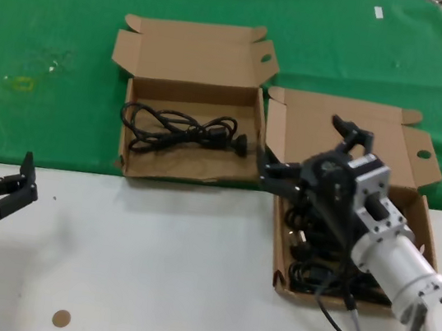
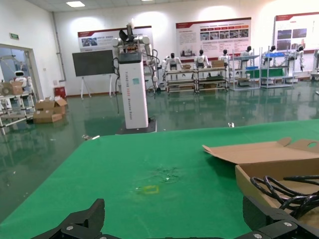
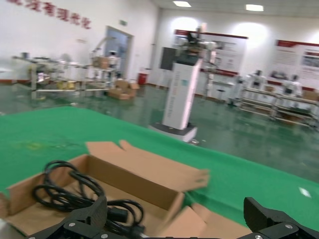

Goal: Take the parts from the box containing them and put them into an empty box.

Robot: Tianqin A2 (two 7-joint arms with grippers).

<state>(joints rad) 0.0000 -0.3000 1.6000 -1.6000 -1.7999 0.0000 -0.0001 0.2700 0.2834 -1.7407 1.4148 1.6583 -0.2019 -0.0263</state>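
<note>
The wider box (image 1: 188,61), with splayed flaps and an oval hole, holds one black cable (image 1: 184,131). The box with the tall lid panel (image 1: 339,129) and a round flap hole holds several black cables (image 1: 311,258). My right gripper (image 1: 305,149) hovers above that box's far-left corner, open and empty. In the right wrist view the gripper (image 3: 175,214) faces the wider box (image 3: 129,181) and its cable (image 3: 75,191). My left gripper (image 1: 10,176) is open and empty, parked low at the near left over the white table. It (image 2: 174,214) sees the wider box (image 2: 269,164) and cable (image 2: 286,189).
Both boxes sit where the green cloth (image 1: 56,41) meets the white table (image 1: 147,271). A yellow mark (image 1: 21,84) lies on the cloth at far left. A small brown disc (image 1: 61,318) lies near the table's front. My right arm's cables hang by the right box.
</note>
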